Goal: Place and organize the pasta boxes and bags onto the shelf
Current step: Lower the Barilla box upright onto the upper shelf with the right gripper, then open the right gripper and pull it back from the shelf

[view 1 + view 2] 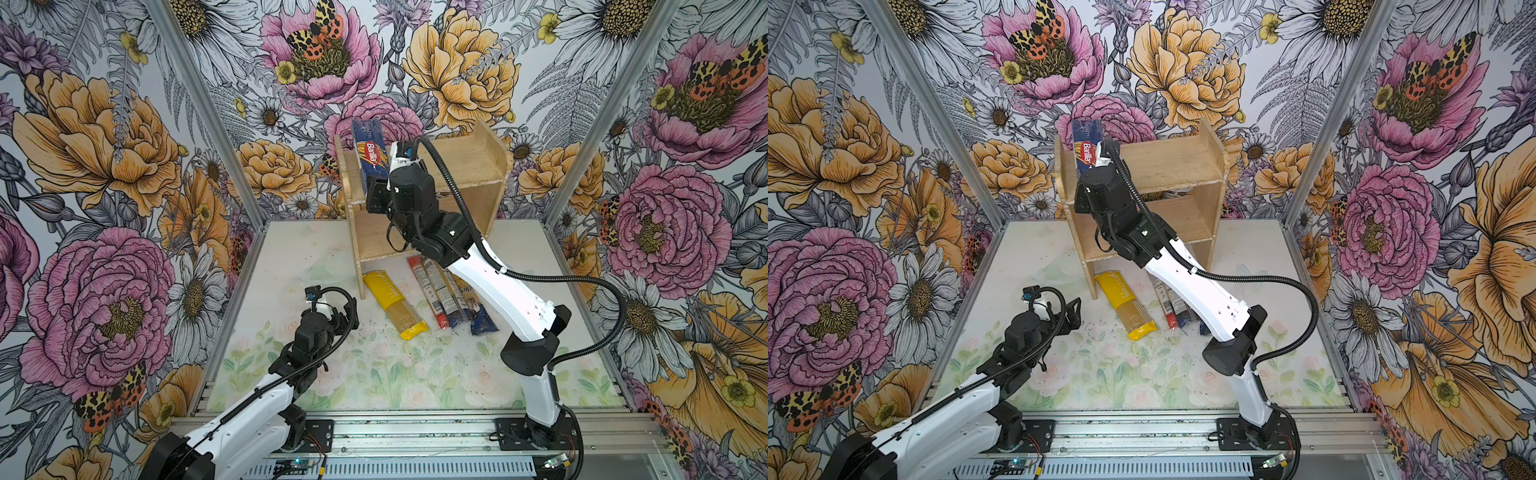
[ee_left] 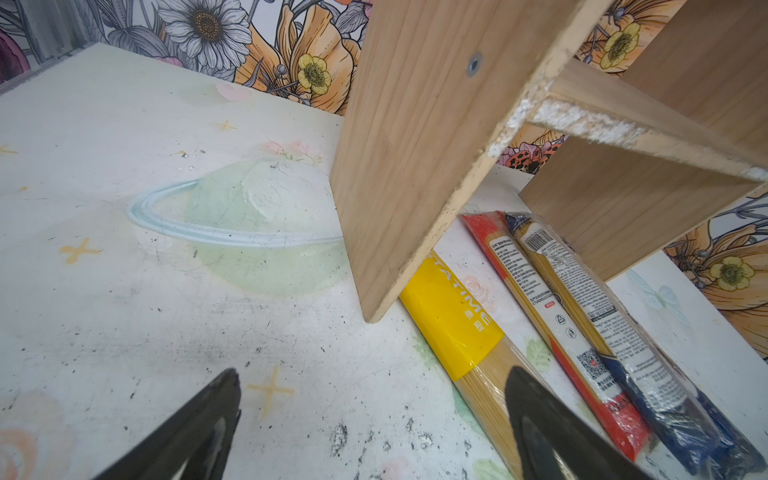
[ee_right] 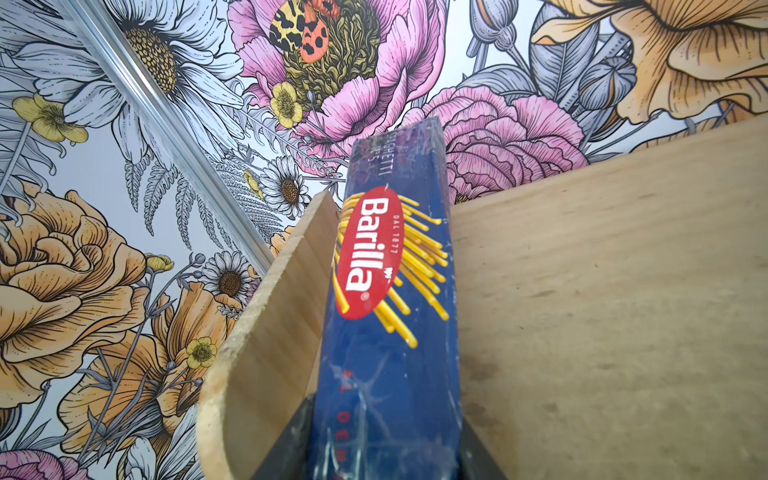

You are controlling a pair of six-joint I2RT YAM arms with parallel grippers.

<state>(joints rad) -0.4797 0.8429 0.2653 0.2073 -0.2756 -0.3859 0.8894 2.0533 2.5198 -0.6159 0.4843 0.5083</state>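
Lab cell (aluminium frame [image 1: 415, 430], floral wallpaper [image 1: 83, 124])

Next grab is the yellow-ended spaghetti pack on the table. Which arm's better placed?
Left. The left claw hangs open near the yellow-ended clear spaghetti pack; the right claw is up at the light wooden shelf, straddling the dark blue Barilla box.

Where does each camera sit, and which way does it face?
Both top views: high behind the robot, looking down over both arms at the light wooden two-tier shelf.
Left wrist: low, facing the shelf's side and a yellow-ended spaghetti bag; open left hand shows.
Right wrist: looks up along the dark blue Barilla spaghetti box; right hand flanks it.
Shared: both top views show that box.
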